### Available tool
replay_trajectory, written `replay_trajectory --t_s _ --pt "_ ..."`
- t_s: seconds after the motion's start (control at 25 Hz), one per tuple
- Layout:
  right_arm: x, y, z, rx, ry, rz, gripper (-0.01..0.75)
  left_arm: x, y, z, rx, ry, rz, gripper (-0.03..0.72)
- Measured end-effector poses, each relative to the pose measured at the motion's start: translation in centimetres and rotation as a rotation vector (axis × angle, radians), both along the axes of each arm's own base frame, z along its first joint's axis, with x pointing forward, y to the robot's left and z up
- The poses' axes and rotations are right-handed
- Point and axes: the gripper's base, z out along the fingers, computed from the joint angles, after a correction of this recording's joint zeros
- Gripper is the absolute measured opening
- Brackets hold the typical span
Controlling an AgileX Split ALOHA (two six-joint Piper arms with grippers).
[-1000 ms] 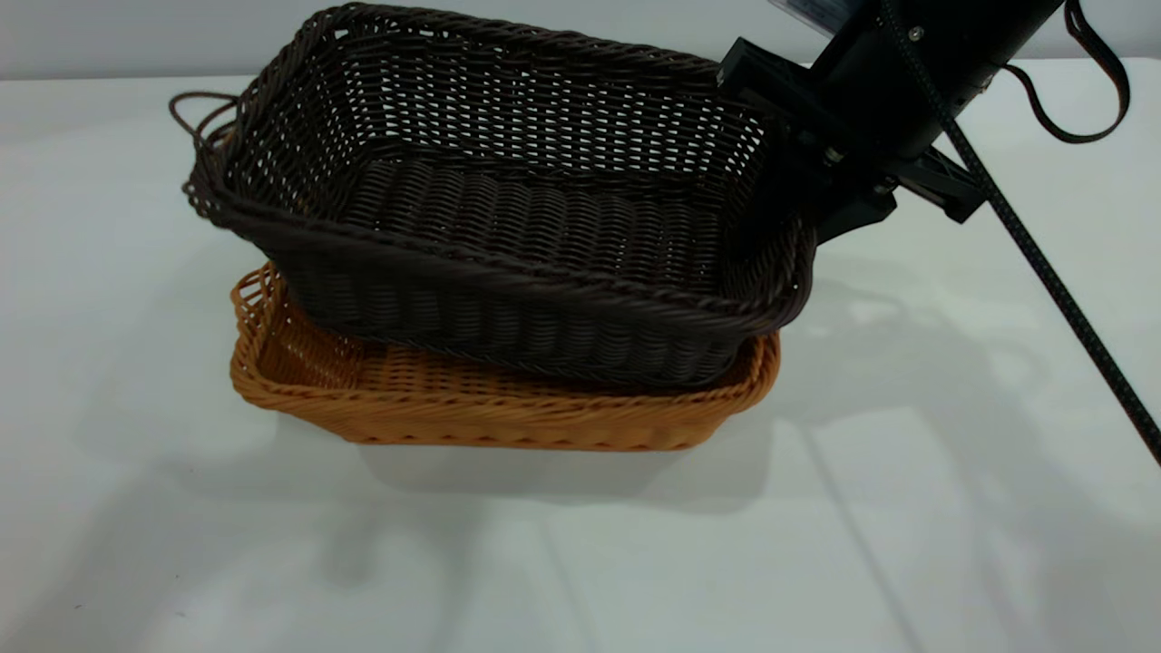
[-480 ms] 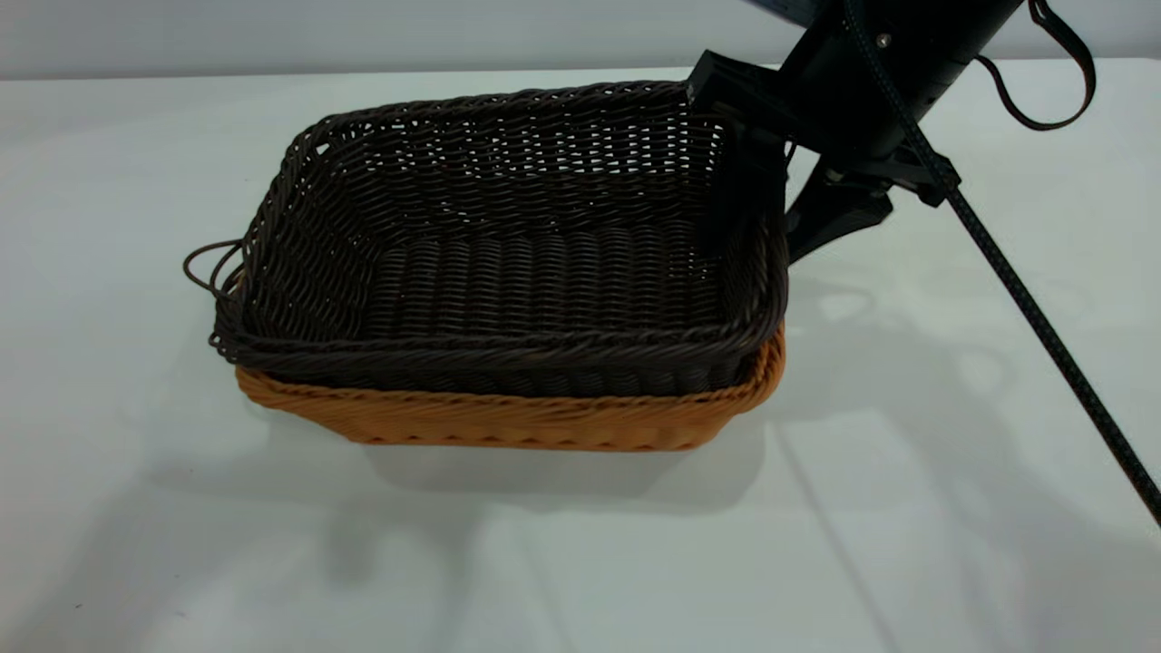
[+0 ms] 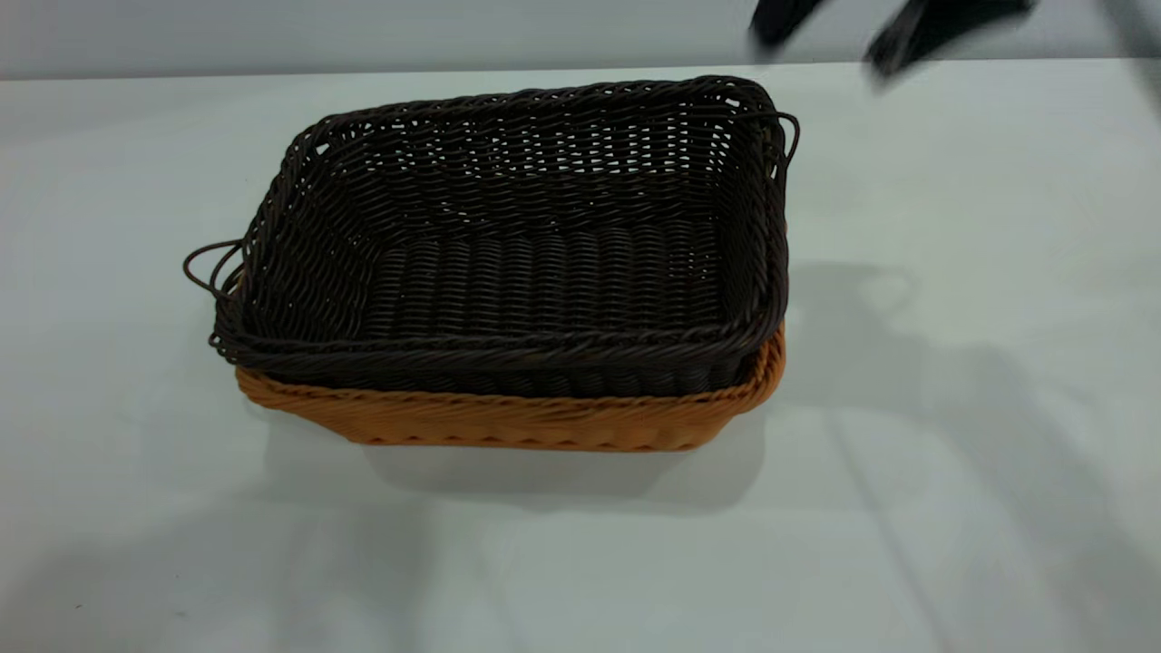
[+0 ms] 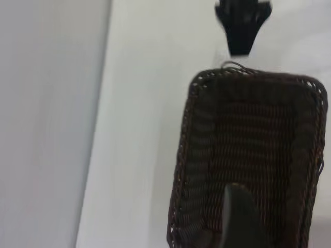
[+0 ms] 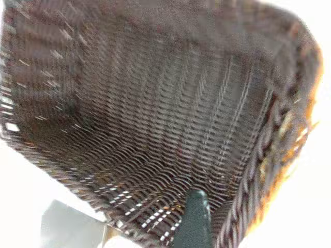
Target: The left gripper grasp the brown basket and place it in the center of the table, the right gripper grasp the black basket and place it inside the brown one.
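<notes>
The black basket [image 3: 517, 245], a rectangular dark brown-black woven wicker one, sits nested inside the orange-tan rectangular wicker brown basket [image 3: 508, 419] near the middle of the plain white-grey table [image 3: 952, 408]. From where I sit the right gripper [image 3: 893, 27] is a blur at about one o'clock from the baskets, clear of the rim and holding nothing, though I cannot tell how far its fingers are parted; the left gripper is not visible from outside. I judge the stacking done, so I'd retreat upward, avoiding the thin loop handle [image 3: 787, 136]; no labels or writing are readable.
</notes>
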Motion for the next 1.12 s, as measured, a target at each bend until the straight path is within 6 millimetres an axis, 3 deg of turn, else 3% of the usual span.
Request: replay_trajectory --t_s 0.16,0.28,0.44,0.56,0.64,0.8,0.96,1.12 --pt "-4.4 -1.4 7.7 0.016 -0.155 0.055 0.573 -2.9 2.3 2.3 -0.054 -0.014 0.160 0.386" --pt "-8.3 -2.4 11.6 0.019 -0.214 0.077 0.573 -5.3 4.7 3.4 -0.071 0.016 0.344 0.386" --pt "-13.2 -4.0 14.7 -0.017 -0.241 0.099 0.563 -8.3 7.5 4.8 -0.166 0.006 0.560 0.386" --pt "-16.6 -5.3 15.8 -0.068 -0.278 0.098 0.551 -10.4 8.9 5.5 -0.278 0.015 0.661 0.386" --pt "-18.9 -6.4 15.7 -0.110 -0.302 0.074 0.546 -11.8 9.7 5.4 -0.334 0.029 0.702 0.386" --pt "-22.7 -8.2 13.4 -0.179 -0.316 0.029 0.542 -14.0 10.8 3.7 -0.375 0.062 0.741 0.386" --pt "-26.1 -9.6 9.9 -0.214 -0.355 -0.014 0.542 -14.9 11.3 -0.3 -0.347 0.156 0.801 0.386" --pt "-28.4 -10.6 6.3 -0.230 -0.404 -0.044 0.542 -15.2 11.4 -5.6 -0.264 0.272 0.866 0.386"
